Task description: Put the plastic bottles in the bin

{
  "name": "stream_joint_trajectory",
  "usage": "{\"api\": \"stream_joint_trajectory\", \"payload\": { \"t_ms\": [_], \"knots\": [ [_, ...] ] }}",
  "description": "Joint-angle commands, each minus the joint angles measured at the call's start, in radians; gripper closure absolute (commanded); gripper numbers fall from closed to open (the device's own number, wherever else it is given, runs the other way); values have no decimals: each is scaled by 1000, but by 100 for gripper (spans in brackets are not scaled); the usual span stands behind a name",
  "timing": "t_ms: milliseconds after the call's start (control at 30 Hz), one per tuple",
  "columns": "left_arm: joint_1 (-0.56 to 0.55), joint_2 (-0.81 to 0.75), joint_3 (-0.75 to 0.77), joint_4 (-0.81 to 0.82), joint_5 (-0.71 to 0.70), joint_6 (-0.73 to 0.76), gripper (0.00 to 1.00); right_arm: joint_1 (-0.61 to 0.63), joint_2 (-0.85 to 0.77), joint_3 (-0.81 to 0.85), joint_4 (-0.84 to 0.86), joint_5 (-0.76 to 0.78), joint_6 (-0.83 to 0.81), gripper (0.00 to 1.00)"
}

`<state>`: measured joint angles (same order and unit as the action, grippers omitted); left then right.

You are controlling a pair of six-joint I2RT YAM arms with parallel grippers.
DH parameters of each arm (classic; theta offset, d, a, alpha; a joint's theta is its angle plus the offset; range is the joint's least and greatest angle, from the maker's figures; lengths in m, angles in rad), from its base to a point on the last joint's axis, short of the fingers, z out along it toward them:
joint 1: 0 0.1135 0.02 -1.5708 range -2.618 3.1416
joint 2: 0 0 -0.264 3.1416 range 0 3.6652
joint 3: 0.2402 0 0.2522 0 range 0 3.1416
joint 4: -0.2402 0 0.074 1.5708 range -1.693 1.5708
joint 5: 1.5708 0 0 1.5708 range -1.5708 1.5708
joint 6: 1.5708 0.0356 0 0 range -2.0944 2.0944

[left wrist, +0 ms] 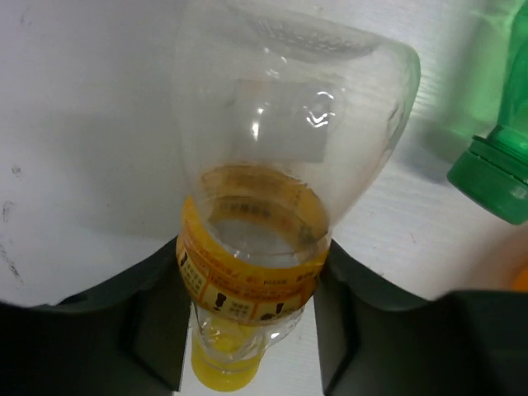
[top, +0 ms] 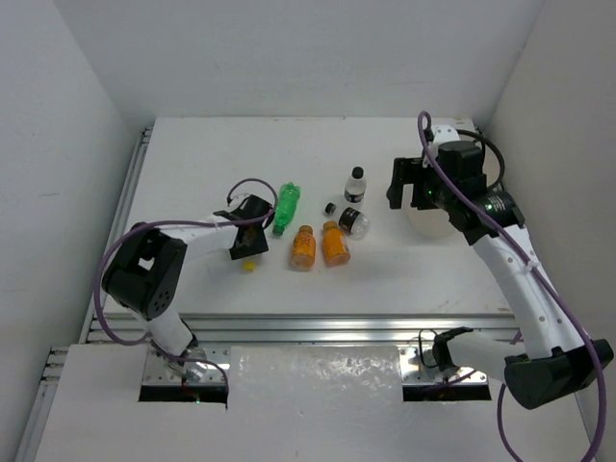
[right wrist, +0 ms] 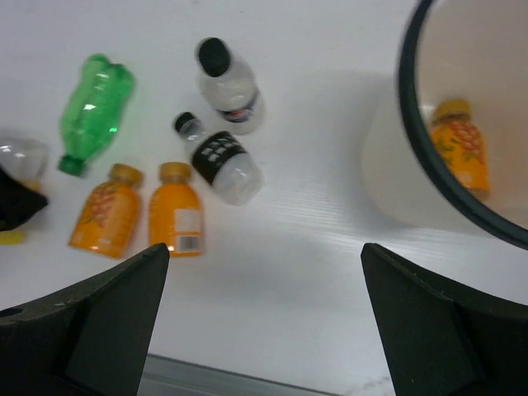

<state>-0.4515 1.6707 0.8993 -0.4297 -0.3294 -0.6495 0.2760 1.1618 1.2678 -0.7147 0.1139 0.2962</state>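
My left gripper (top: pixel 246 239) is shut on the small clear bottle with the yellow cap (left wrist: pixel 280 148), which lies on the table; both fingers press its yellow label band, the cap (top: pixel 248 265) toward me. The slim green bottle (top: pixel 286 207) lies just right of it. Two orange bottles (top: pixel 303 247) (top: pixel 335 243) lie side by side. One black-capped clear bottle (top: pixel 355 185) stands upright, another (top: pixel 348 219) lies down. My right gripper (right wrist: pixel 264 313) is open and empty, above the table beside the cream bin (right wrist: pixel 406 82). A third orange bottle (right wrist: pixel 462 144) lies inside the bin.
The white table (top: pixel 289 154) has white walls at the left, back and right. A metal rail (top: pixel 308 322) runs along its near edge. The right arm covers most of the bin (top: pixel 428 223) in the top view.
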Motion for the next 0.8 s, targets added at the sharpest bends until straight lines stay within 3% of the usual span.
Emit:
{"api": "stream_joint_trajectory", "payload": {
  "t_ms": [0, 100, 133, 200, 267, 300, 333, 467, 567, 767],
  "knots": [
    [10, -34, -11, 42, 16, -4, 77, 29, -51, -33, 139, -166, 52, 1],
    [-6, -208, -68, 8, -6, -27, 96, 49, -77, -102, 286, -429, 86, 1],
    [-33, -336, -85, -12, -29, -44, 100, 52, -83, -154, 343, -606, 133, 1],
    [-73, -472, -89, -1, -24, -27, 100, 60, -79, -212, 566, -789, 214, 1],
    [-98, -656, -128, 154, 170, 31, 100, 93, -68, -306, 843, -954, 375, 1],
    [-98, -710, -170, 222, 261, 77, 100, 113, -65, -329, 930, -974, 418, 1],
    [-98, -786, -190, 362, 455, 89, 100, 135, -56, -352, 986, -985, 463, 1],
    [-101, -841, -224, 592, 781, 61, 100, 256, -48, -358, 1146, -932, 430, 1],
    [-107, -853, -227, 702, 910, 5, 100, 287, -42, -354, 1166, -910, 419, 1],
    [-111, -835, -207, 762, 987, -24, 100, 333, -45, -389, 1255, -864, 433, 1]
  ]
}}
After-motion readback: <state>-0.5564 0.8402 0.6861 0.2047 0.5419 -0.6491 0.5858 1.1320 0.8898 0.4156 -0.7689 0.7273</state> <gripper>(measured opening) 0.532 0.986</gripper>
